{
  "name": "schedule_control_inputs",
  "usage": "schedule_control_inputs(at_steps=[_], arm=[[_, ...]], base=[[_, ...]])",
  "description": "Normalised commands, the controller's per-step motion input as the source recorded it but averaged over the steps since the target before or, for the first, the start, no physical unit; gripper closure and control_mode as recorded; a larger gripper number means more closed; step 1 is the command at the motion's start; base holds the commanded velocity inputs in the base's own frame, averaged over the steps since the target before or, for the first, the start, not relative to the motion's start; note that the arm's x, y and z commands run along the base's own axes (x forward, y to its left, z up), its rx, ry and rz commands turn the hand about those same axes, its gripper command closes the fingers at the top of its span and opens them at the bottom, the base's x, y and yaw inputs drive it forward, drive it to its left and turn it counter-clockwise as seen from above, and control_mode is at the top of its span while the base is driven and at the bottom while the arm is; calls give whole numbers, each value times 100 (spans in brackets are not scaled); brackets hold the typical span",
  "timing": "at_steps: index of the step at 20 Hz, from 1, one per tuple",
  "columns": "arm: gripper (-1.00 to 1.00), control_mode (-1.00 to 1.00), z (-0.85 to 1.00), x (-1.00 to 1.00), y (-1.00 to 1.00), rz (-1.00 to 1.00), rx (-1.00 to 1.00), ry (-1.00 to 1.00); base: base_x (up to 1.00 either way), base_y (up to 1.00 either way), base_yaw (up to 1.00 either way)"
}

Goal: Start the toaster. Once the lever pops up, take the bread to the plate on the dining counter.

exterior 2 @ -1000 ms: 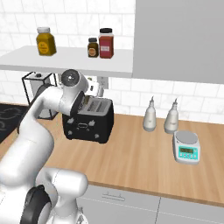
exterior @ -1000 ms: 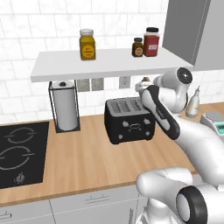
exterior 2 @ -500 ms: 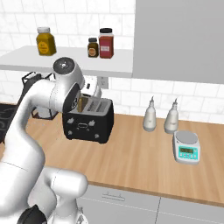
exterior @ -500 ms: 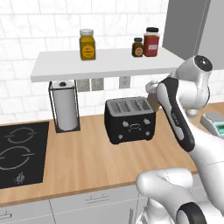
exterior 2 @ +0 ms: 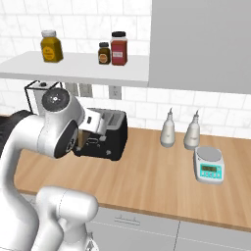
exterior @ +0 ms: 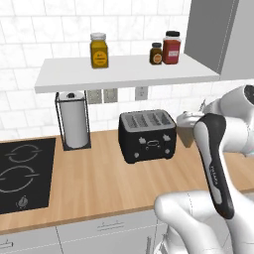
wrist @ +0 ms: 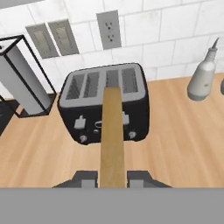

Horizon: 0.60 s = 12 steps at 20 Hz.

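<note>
Jaws pinch the flat tan bread [wrist: 113, 131] edge-on in front of the boxy black toaster [wrist: 103, 103].

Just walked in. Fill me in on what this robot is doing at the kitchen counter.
The robot arm's claw is shut on a slice of bread, held edge-on in front of the black toaster. The toaster sits on the wood counter between a paper towel roll and two white bottles. All four slots on top of the toaster look empty, so the bread is already out. There is no plate here to put it on.
</note>
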Motion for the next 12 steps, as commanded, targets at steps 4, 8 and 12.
schedule_control_inputs(at_steps=[4, 8, 12], arm=[[100, -100, 40, -23, 0, 2, 0, 3], [100, -100, 2, -15, 5, 3, 0, -2], [100, -100, 0, 0, 0, 0, 0, 0]], base=[[0, 0, 0], [0, 0, 0], [0, 0, 0]])
